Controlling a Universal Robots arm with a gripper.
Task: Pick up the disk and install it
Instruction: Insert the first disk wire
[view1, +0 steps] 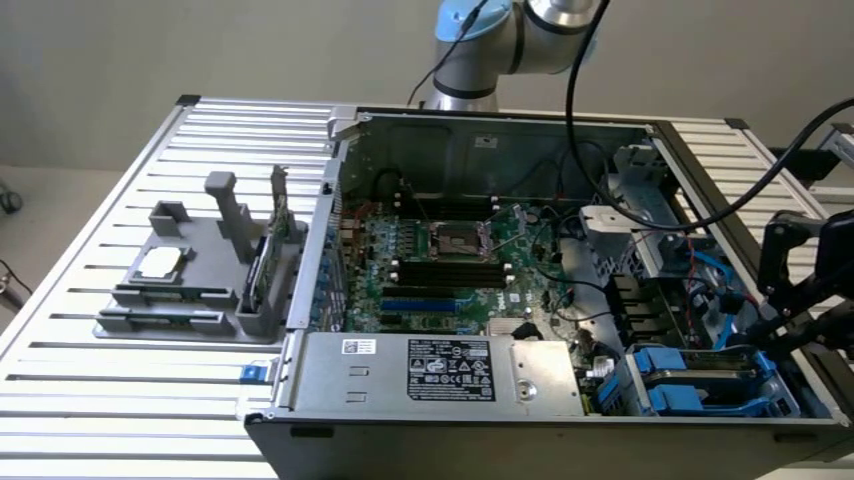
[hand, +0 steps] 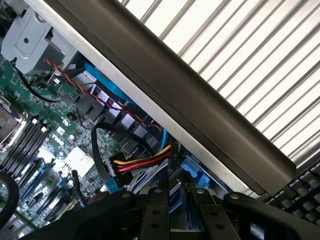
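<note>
- The case (view1: 494, 150): the claw (view1: 781, 330) hangs low by the wall on the exterior view's right. I reckon a sideways drift could knock the arm against that wall.
- The disk (view1: 701, 362): it stands on edge among blue rails in the near corner bay, right under the claw. The claw is part open. If the disk sits skewed, the rails may bind.
- The cables (hand: 142, 162): they are bunched beside the bay and could get pinched or snagged.
</note>
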